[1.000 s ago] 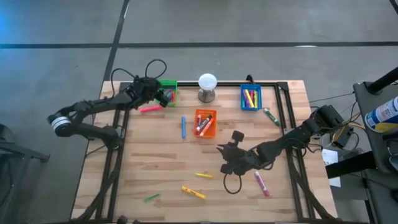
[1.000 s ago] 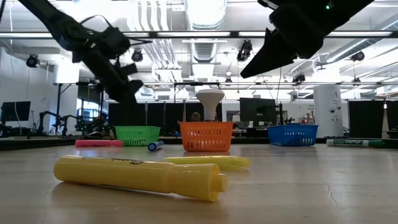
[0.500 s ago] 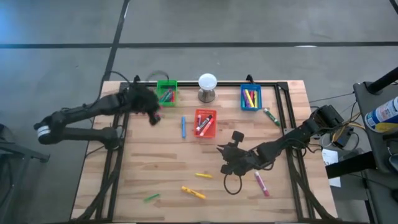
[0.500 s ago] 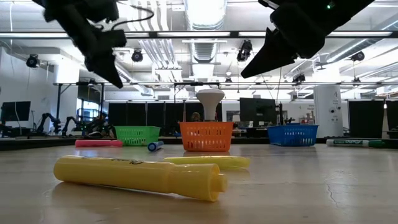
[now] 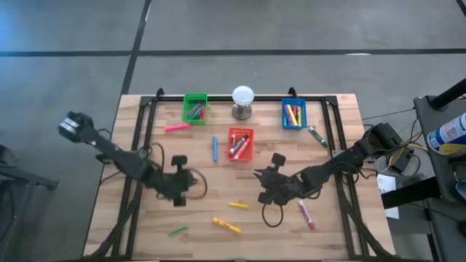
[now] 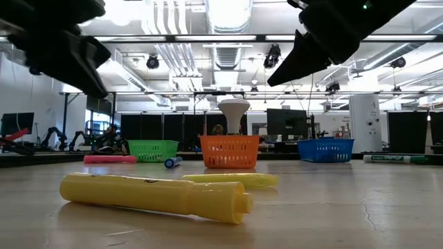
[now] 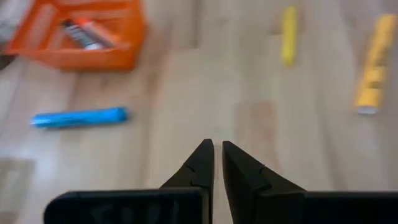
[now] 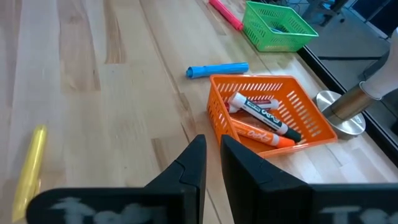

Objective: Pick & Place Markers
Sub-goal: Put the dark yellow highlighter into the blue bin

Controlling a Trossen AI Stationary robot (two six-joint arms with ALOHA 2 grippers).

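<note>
**A:** Where are the arms?

**B:** Seen from above, the left gripper (image 5: 177, 188) hangs over bare wood in the left half of the table (image 5: 328, 218), its fingers nearly pressed together with only a thin slit between them and nothing pinched. The right gripper (image 5: 268, 183) sits right of centre, fingers also drawn close and empty — its wrist camera looks toward the orange bin (image 8: 273, 124).

**A:** And the markers?

**B:** Scattered. A pink marker (image 5: 175, 127) lies just beside the green bin (image 5: 194, 108) at the far edge. A blue marker (image 5: 215, 148) lies just left of the orange bin, which holds a few markers, one white-and-black. The blue bin (image 5: 293, 115) holds yellow and other markers, and a green marker (image 5: 317, 136) lies just to its right. Nearer the front edge lie a thin yellow marker (image 5: 238, 205), a thick yellow marker (image 5: 226, 225), a small green marker (image 5: 177, 231) and a pink-and-purple marker (image 5: 306, 215) — that last one near the right arm.

**A:** Anything else?

**B:** A white ball on a grey stand (image 5: 242, 101) stands between the green and blue bins.
</note>
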